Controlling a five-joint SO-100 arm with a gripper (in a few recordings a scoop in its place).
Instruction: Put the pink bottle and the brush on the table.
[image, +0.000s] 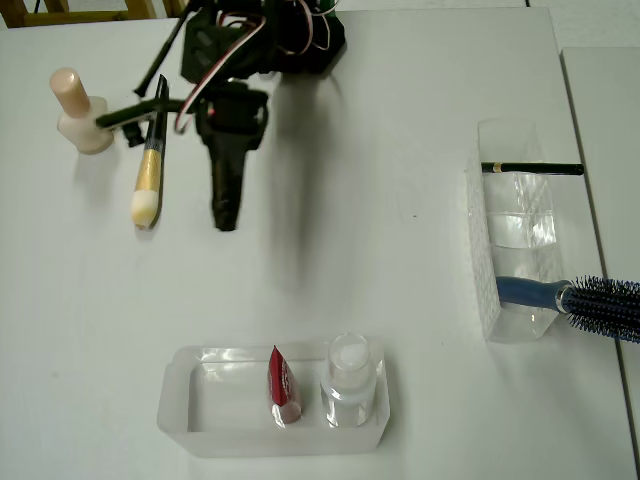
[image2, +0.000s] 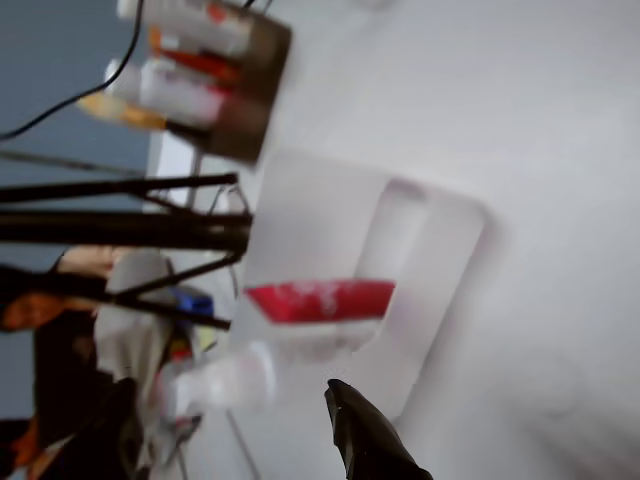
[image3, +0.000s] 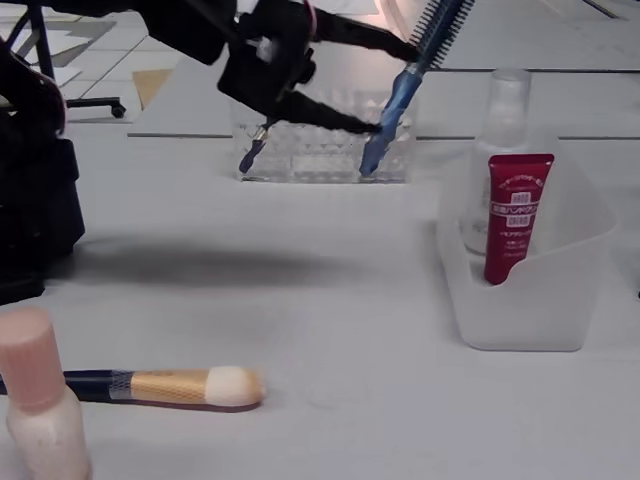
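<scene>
The pink bottle stands upright on the white table at the far left; in the fixed view the pink bottle is at the bottom left. The brush lies flat beside it, cream tip toward the front, and shows in the fixed view as the brush. My black gripper hangs above the table just right of the brush, touching neither thing. In the fixed view the gripper is open and holds nothing. One dark fingertip shows in the wrist view.
A clear tray near the front holds a red tube and a clear bottle. At the right, a clear organizer holds a blue hairbrush and a thin dark stick. The arm's base sits at the back.
</scene>
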